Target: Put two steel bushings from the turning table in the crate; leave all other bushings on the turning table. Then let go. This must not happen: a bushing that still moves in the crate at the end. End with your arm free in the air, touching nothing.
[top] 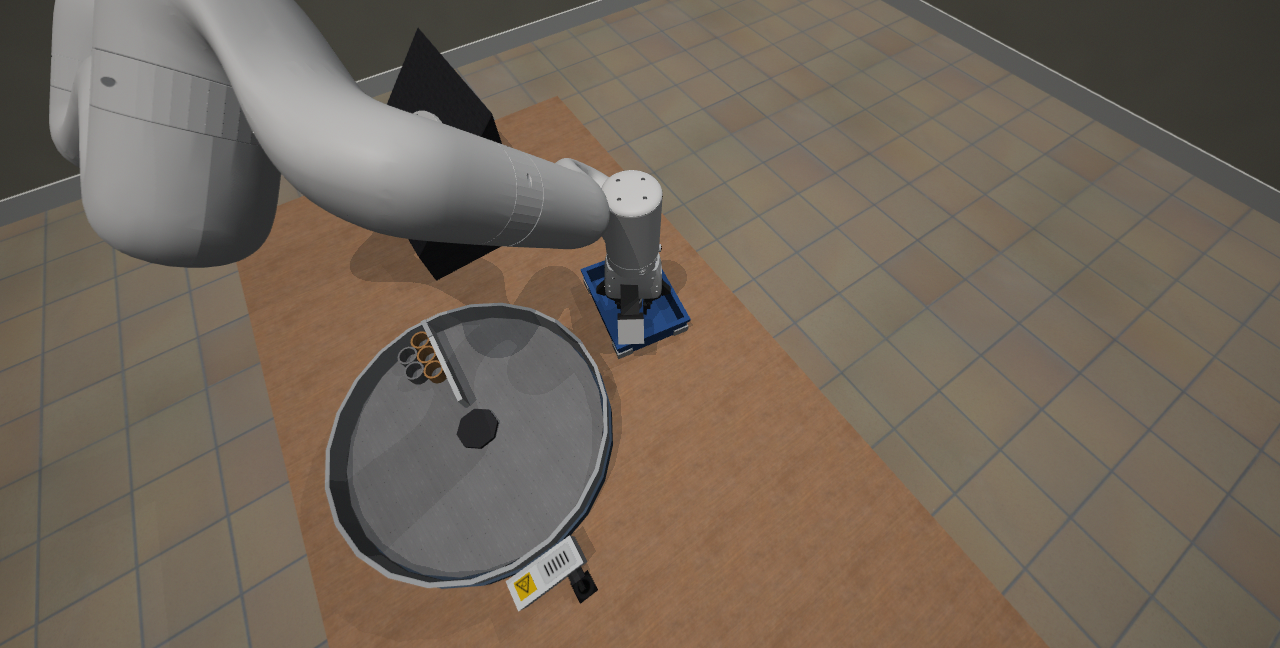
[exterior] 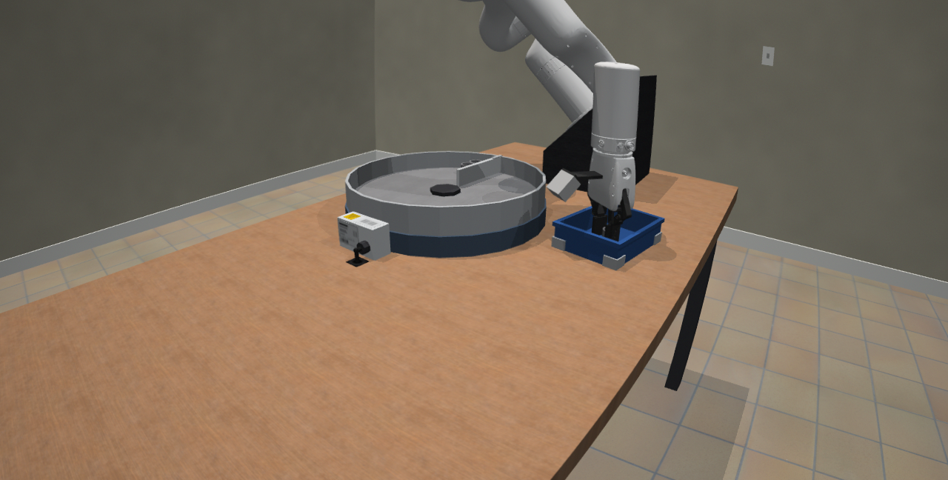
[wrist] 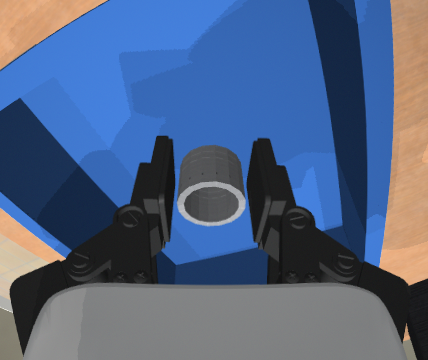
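A grey steel bushing (wrist: 212, 195) stands upright between my fingers, low inside the blue crate (wrist: 241, 74). My gripper (wrist: 212, 160) is open, with a small gap showing on each side of the bushing. The top and exterior views show the gripper (exterior: 609, 221) reaching straight down into the crate (exterior: 606, 238), which sits beside the turning table (exterior: 445, 201). On the turning table (top: 469, 442), several bushings (top: 422, 356), some steel grey and some brass, are bunched against a divider wall (top: 444, 360) near the rim.
A black panel (top: 443, 156) leans behind the crate and the table. A white control box (top: 543, 574) sits at the turning table's near rim. The wooden table's edge runs close to the right of the crate (top: 641, 310).
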